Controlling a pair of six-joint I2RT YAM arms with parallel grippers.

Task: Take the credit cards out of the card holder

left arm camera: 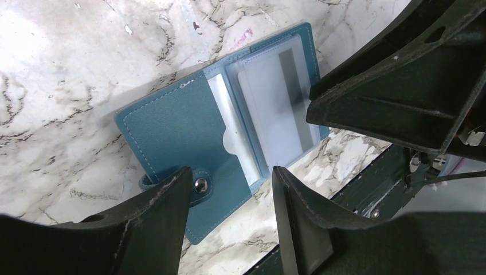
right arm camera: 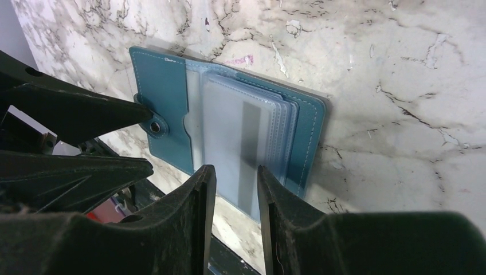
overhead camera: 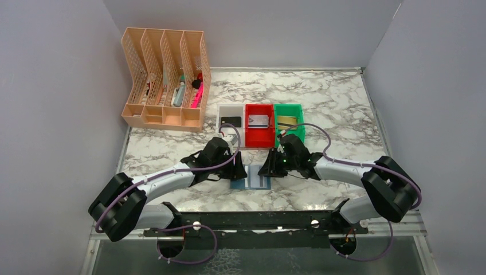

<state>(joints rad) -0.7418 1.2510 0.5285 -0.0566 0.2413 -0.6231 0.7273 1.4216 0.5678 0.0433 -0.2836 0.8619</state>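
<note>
The card holder (overhead camera: 251,182) is a blue wallet lying open on the marble between both grippers. Its clear pockets (right arm camera: 240,132) hold a pale credit card with a grey stripe (left arm camera: 289,97). My left gripper (left arm camera: 229,177) is open; one finger's tip (right arm camera: 137,109) rests at the snap tab (left arm camera: 200,184) on the wallet's left flap (left arm camera: 172,129). My right gripper (right arm camera: 236,172) is open with a narrow gap, its tips over the near edge of the pockets and nothing between them. Other cards lie in bins: black (overhead camera: 230,121), silver (overhead camera: 259,120), gold (overhead camera: 286,120).
White (overhead camera: 222,112), red (overhead camera: 250,137) and green (overhead camera: 299,133) bins stand in a row just behind the wallet. A peach mesh file rack (overhead camera: 163,77) with pens stands at the back left. The black mounting rail (overhead camera: 252,220) runs along the near edge.
</note>
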